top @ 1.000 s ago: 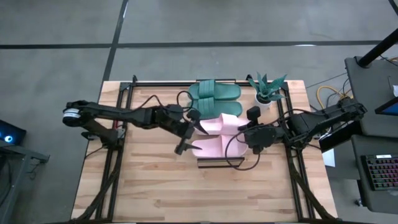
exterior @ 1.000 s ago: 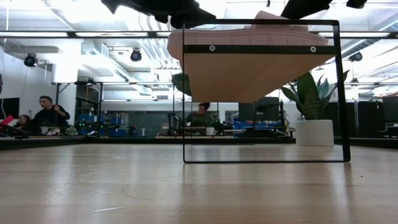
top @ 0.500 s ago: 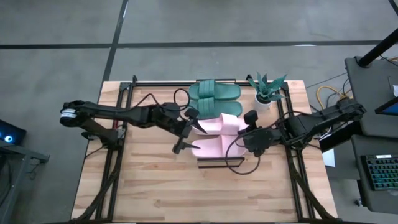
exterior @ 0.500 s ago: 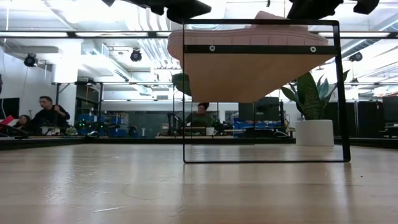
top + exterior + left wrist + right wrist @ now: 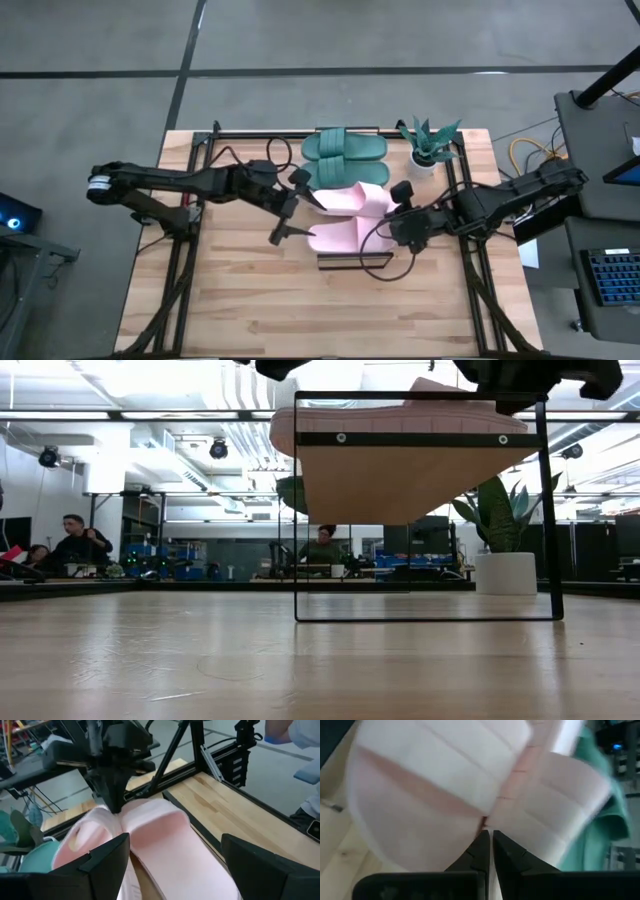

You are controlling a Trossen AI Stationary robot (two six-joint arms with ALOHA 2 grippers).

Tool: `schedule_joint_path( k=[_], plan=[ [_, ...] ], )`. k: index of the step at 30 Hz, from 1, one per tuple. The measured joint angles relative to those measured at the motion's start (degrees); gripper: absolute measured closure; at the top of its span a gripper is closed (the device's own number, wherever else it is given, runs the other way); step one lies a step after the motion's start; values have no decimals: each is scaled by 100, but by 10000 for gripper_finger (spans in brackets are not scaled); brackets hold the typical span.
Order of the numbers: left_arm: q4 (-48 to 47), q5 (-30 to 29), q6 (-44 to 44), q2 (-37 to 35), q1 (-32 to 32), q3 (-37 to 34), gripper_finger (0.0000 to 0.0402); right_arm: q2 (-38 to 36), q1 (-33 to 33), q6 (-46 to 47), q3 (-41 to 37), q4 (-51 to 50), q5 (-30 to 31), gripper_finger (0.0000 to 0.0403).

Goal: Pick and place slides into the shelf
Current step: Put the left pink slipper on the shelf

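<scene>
- Four slides lie on top of the shelf (image 5: 352, 262), near the middle of the tabletop (image 5: 230, 300): two teal-green slides (image 5: 345, 147) side by side toward the far edge, and two pale pink slides (image 5: 345, 218) side by side at the shelf's near end.
- Each slide has one wide strap; the pink pair's straps point toward the right arm's side.
- From table height, the shelf shows as a thin dark frame (image 5: 545, 510) with the pink soles resting below its top rail.
- The left gripper (image 5: 290, 205) hangs just off the pink slides' heel ends, its arm stretched across from the table's left edge. Its fingers (image 5: 105, 862) are spread wide with nothing between them.
- The right gripper (image 5: 397, 207) sits at the strap end of the pink slides, reaching in from the right edge. Its fingertips (image 5: 482, 845) are pressed together at the seam between the two pink slides, gripping nothing visible.
- A potted plant (image 5: 428, 142) stands near the tabletop's far right corner.
- The tabletop is light butcher-block wood on a grey floor; black frame rails run along its left and right sides.
- Beyond the table is a workshop room with ceiling lights and seated people (image 5: 75, 540).
</scene>
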Motion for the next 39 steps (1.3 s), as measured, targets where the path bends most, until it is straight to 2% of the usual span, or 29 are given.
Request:
schedule_joint_path(
  k=[11, 16, 21, 26, 33, 39],
  plan=[
    [-93, -10, -1, -132, 0, -7, 104, -17, 0, 12, -193, -3, -229, 390],
    [-151, -32, -3, -132, 0, -9, 104, -163, 16, -26, 68, 53, -784, 390],
    [-244, -42, -3, -132, 0, -11, 104, -254, -10, -320, 230, 314, -653, 390],
    [-256, -50, -3, -132, 0, -13, 104, -203, -337, -1079, 166, 1367, -315, 390],
    [-498, -52, -6, -132, 0, -15, 104, -114, -964, -1107, 159, 1465, -299, 390],
    [-541, -52, -7, -132, 0, -15, 104, -8, -1110, -1076, 42, 1479, -930, 390]
  ],
)
